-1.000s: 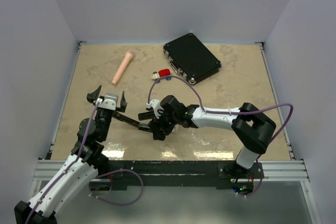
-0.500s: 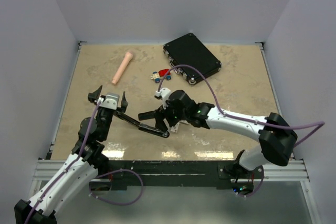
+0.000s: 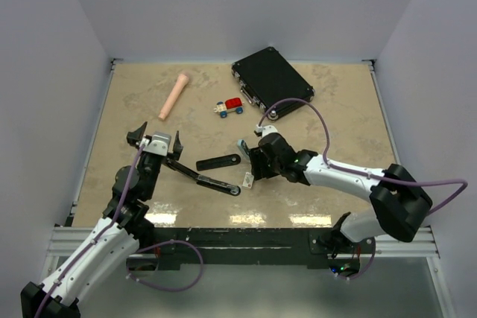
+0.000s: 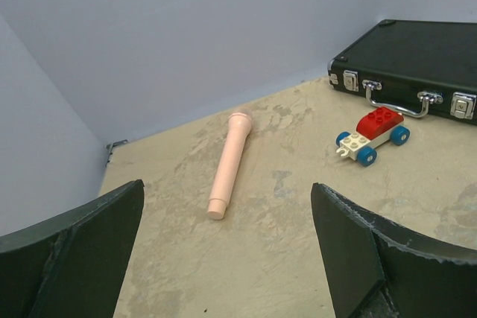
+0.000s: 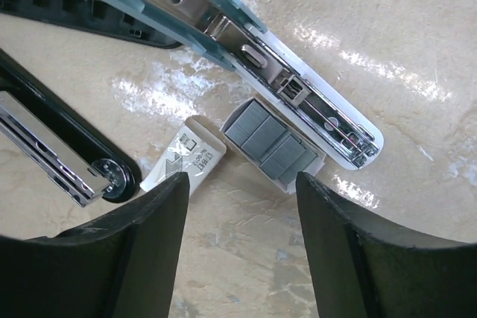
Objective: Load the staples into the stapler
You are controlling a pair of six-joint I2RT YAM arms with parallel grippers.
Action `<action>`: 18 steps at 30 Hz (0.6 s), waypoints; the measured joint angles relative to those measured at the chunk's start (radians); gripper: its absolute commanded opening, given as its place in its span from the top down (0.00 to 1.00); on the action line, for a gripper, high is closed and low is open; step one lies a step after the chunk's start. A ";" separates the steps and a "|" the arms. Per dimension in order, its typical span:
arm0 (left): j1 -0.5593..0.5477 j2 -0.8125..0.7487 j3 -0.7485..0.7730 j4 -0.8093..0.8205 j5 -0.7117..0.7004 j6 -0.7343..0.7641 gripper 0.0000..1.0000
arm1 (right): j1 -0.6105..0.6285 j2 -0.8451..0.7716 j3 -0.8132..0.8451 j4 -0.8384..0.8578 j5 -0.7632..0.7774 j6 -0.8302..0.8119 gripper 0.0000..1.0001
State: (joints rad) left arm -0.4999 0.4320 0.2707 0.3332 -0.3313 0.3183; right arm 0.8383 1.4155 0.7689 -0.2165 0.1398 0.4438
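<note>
The stapler lies opened out on the table. In the right wrist view its teal top with the metal magazine runs diagonally, and a separate black stapler lies at the left. The staples, grey strips in a white tray, lie beside the magazine's end, next to the tiny white cardboard box. My right gripper is open and empty just above the staples and box. In the top view the stapler and box lie left of my right gripper. My left gripper is open and empty, also in its wrist view.
A pink cylinder lies at the back left. A small toy car stands near the middle back. A black case lies at the back right. All three show in the left wrist view: cylinder, car, case.
My right gripper has drawn back to the right, off the stapler, which now lies spread open. The white box now shows. The left arm has barely moved.
</note>
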 measured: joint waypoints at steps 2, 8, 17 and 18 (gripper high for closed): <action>0.000 0.000 0.000 0.000 0.003 0.000 0.02 | 0.000 -0.011 -0.005 0.001 0.019 0.030 0.40; 0.000 0.004 0.000 0.001 0.011 0.000 0.02 | 0.000 -0.014 -0.007 0.034 0.024 0.060 0.42; 0.000 0.003 0.000 0.001 0.014 0.000 0.02 | 0.000 0.019 -0.047 0.044 0.026 0.069 0.52; 0.000 0.003 0.000 0.001 0.014 0.000 0.02 | 0.000 0.020 -0.050 0.044 0.026 0.068 0.53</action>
State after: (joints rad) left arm -0.4999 0.4355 0.2703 0.3344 -0.3172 0.3183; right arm 0.8383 1.4353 0.7189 -0.1722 0.1654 0.5121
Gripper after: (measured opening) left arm 0.982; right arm 0.489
